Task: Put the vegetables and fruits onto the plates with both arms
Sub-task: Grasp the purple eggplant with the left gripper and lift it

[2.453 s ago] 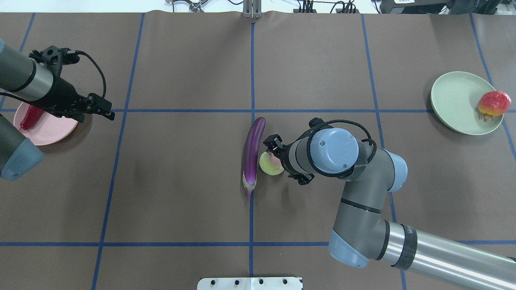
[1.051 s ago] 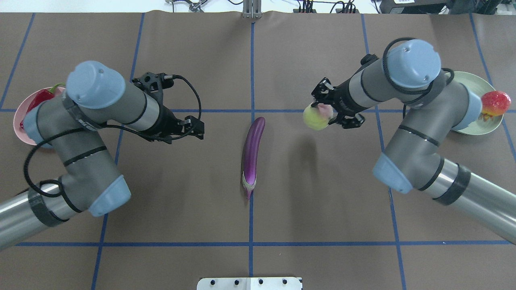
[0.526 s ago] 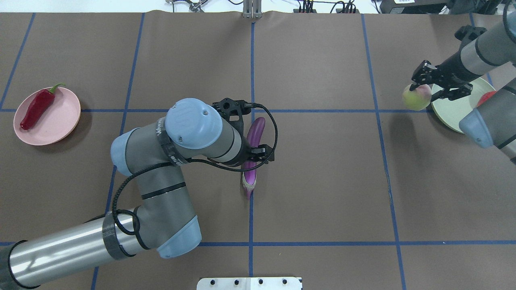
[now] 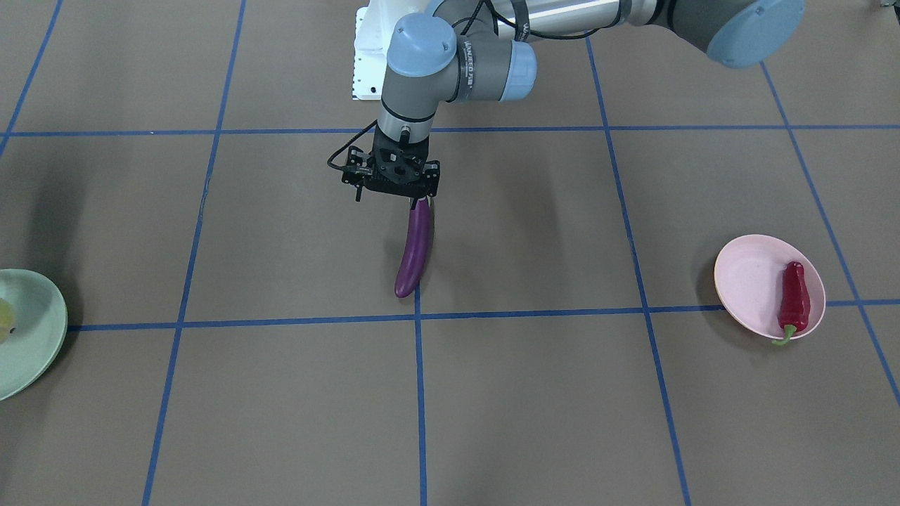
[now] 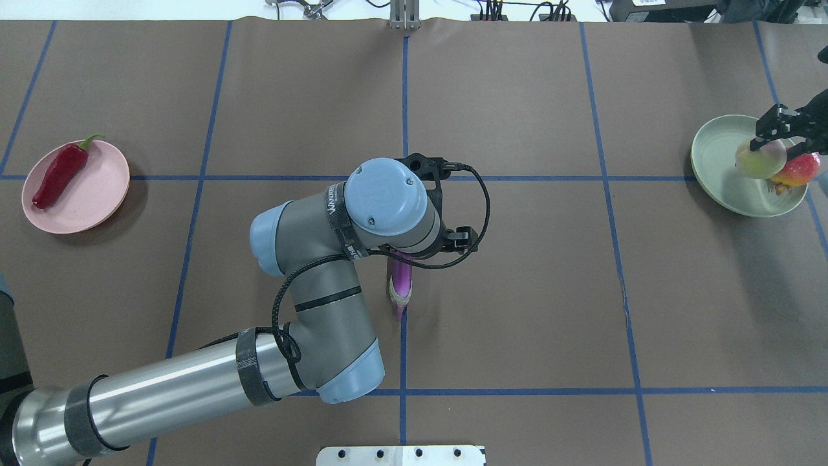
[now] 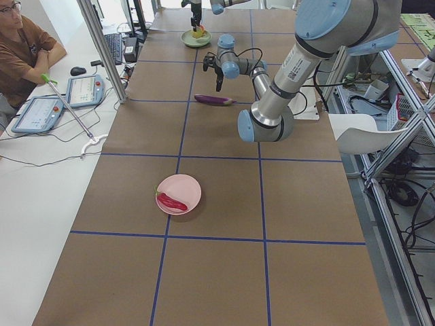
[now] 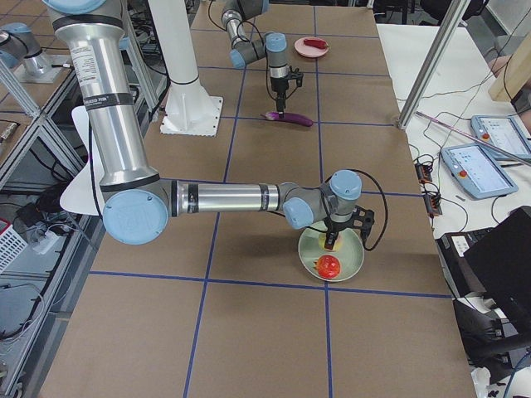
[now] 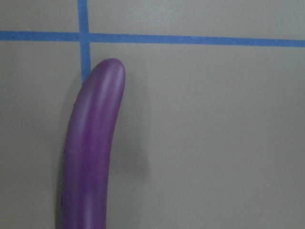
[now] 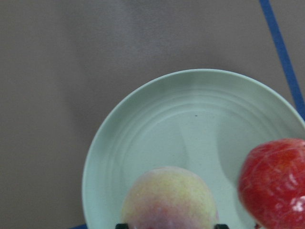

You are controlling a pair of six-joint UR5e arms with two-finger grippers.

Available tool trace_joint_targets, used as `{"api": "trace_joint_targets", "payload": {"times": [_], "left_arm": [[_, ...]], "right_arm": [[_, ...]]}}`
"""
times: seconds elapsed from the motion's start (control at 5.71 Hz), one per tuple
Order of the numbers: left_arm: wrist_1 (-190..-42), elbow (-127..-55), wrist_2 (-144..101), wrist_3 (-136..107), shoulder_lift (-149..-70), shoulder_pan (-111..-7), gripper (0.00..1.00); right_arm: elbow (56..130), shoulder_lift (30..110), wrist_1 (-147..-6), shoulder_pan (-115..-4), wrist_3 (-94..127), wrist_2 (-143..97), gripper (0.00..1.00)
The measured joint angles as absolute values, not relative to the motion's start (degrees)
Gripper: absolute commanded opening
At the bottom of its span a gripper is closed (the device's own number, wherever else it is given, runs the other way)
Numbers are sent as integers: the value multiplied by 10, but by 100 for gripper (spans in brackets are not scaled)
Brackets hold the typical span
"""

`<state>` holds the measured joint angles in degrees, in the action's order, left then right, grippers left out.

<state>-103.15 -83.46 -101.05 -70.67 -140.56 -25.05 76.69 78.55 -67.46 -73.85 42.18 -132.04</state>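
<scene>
The purple eggplant (image 4: 413, 249) lies on the table's middle, also in the overhead view (image 5: 401, 285) and left wrist view (image 8: 90, 152). My left gripper (image 4: 416, 200) hangs low over its stem end, looks open, and is hidden under the wrist from overhead. The red chili (image 5: 59, 175) lies on the pink plate (image 5: 90, 200) at far left. My right gripper (image 5: 763, 145) is shut on the peach (image 5: 761, 158) over the green plate (image 5: 718, 155), beside the red pomegranate (image 5: 795, 169). The right wrist view shows the peach (image 9: 169, 198) between the fingertips.
The white pedestal base (image 5: 401, 455) sits at the table's near edge. Blue tape lines cross the brown table cover. An operator (image 6: 27, 47) sits with tablets at a side desk, off the table. A metal post (image 7: 427, 62) stands beside the table.
My right gripper carried the peach from the table's middle to above the green plate. My left arm swung from the pink plate to over the eggplant and came lower on its stem end.
</scene>
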Motion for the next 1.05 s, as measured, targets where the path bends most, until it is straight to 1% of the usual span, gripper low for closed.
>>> {"api": "trace_joint_targets", "payload": {"times": [0.18, 0.53, 0.7, 0.88, 1.05], "left_arm": [[-1014, -824, -995, -675, -1407, -251, 99], [-989, -802, -991, -625, -1409, -252, 93], [-991, -787, -991, -620, -1410, -252, 81], [-994, -777, -992, -620, -1412, -252, 28], [-995, -772, -992, -620, -1414, -251, 0]], "right_arm": [[755, 793, -673, -742, 398, -1319, 100], [753, 802, -671, -743, 390, -1319, 100], [754, 801, -671, -744, 390, -1320, 100], [758, 798, -672, -748, 392, -1326, 100], [762, 794, -672, -764, 393, -1350, 100]]}}
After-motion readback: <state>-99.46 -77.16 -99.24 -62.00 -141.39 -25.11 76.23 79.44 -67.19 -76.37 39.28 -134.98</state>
